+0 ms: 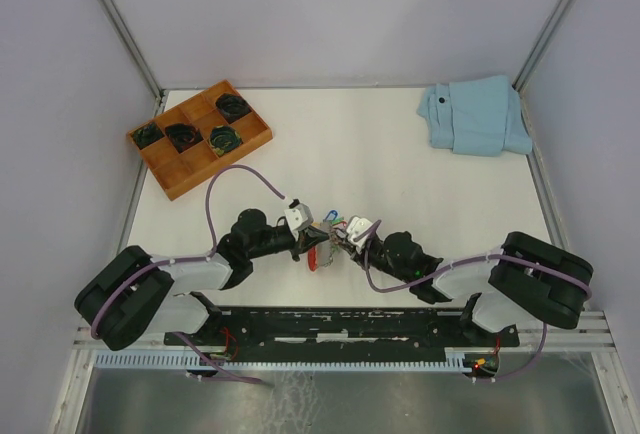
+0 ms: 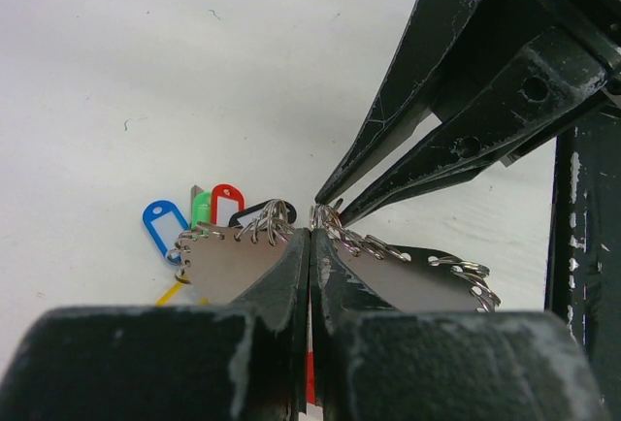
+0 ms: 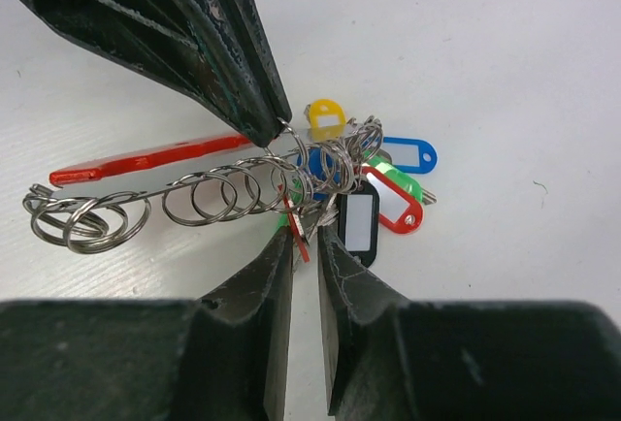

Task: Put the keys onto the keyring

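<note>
The keyring [image 3: 209,193] is a grey strap lined with metal rings, with a red band [image 3: 146,161] beside it, low over the table. My left gripper [image 2: 310,235] is shut on the strap [image 2: 228,271]. My right gripper [image 3: 306,237] faces it from the other side with its jaws a narrow gap apart. A thin red-edged piece [image 3: 299,215] and some rings sit at its mouth. I cannot tell whether the fingers touch them. The keys' red tag [image 3: 393,206] and green tag [image 3: 408,185] lie bunched by the rings with blue [image 3: 408,154], yellow [image 3: 325,115] and black [image 3: 359,222] tags. In the top view both grippers meet at the keyring [image 1: 320,252].
A wooden tray [image 1: 252,134] with dark coiled items in its compartments stands at the back left. A folded light blue cloth [image 1: 475,114] lies at the back right. Grey walls close in the table on three sides.
</note>
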Tool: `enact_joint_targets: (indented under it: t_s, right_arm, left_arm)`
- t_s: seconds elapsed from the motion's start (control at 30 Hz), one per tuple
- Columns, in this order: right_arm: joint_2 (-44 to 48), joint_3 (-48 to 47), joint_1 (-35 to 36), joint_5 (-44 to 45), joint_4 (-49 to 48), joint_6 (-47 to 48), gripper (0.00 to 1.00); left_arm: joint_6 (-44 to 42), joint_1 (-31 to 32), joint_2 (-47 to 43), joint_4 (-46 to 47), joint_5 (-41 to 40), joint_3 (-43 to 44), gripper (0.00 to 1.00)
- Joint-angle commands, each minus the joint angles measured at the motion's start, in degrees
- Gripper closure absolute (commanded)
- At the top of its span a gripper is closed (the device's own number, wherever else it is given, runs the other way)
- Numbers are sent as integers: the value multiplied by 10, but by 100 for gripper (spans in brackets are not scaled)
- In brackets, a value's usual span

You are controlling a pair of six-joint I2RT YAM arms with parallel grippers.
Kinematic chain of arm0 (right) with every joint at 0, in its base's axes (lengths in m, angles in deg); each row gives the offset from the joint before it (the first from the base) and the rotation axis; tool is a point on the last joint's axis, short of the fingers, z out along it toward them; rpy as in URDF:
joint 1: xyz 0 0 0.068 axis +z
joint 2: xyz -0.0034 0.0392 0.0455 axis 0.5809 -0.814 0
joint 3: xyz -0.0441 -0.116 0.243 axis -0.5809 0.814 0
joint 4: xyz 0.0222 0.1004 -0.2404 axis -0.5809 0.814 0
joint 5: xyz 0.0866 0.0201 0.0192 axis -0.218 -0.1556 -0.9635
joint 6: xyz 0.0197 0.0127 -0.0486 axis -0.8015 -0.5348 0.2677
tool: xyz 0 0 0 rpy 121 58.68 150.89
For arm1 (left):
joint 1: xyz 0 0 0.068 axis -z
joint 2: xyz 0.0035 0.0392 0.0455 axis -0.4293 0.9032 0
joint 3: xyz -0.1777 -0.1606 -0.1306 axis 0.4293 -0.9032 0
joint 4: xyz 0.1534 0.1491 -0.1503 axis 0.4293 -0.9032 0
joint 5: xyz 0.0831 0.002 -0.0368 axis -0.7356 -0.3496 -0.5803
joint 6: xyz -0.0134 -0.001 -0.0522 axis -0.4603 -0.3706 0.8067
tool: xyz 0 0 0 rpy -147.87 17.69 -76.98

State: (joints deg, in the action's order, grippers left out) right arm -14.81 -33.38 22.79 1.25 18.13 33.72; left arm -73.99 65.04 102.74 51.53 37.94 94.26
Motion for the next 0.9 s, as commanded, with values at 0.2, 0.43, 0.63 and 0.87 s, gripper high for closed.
enact_joint_targets:
  t_s: [0.2, 0.43, 0.63, 0.87]
  right_arm:
    - [-16, -28, 2, -23, -6, 14, 72]
    - [-22, -34, 2, -14, -12, 27, 68]
    - [-32, -40, 2, -24, -11, 30, 70]
    - [-35, -46, 1, -33, -6, 37, 83]
  left_arm:
    - [-14, -2, -9, 22, 14, 10, 97]
    - [-14, -2, -6, 22, 20, 13, 97]
    - [-14, -2, -3, 23, 26, 14, 97]
    - [-14, -2, 3, 23, 36, 17, 97]
